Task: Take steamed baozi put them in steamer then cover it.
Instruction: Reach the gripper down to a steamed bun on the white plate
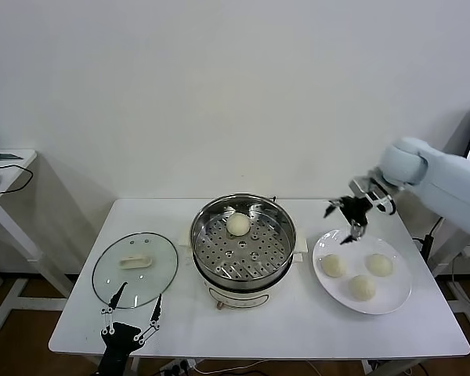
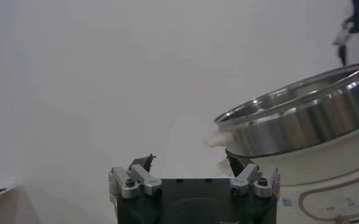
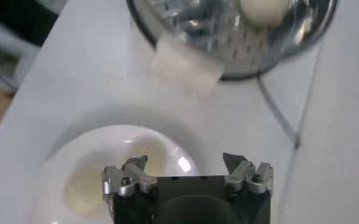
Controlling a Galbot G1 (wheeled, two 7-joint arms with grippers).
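The right gripper (image 1: 346,223) hangs in the air, released and holding nothing, above the far edge of a flat white plate (image 1: 392,296) at the table's right side. Its wrist view shows both fingers, tips included. Three steamed baozi (image 1: 333,265) lie on that plate, just beside one another, below and in front of the gripper. In the right wrist view two pale buns are made out, blurred on the plate, and one in the steamer.

At the table's centre stands the steamer (image 1: 243,270), lid off, with a fourth baozi (image 1: 237,224) on its perforated tray toward the back.

The left gripper (image 1: 131,309) waits in the air at the near left edge of the white table (image 1: 313,325), fingers spread, empty. Just beyond it a glass lid (image 1: 135,268) lies flat, close beside the steamer.
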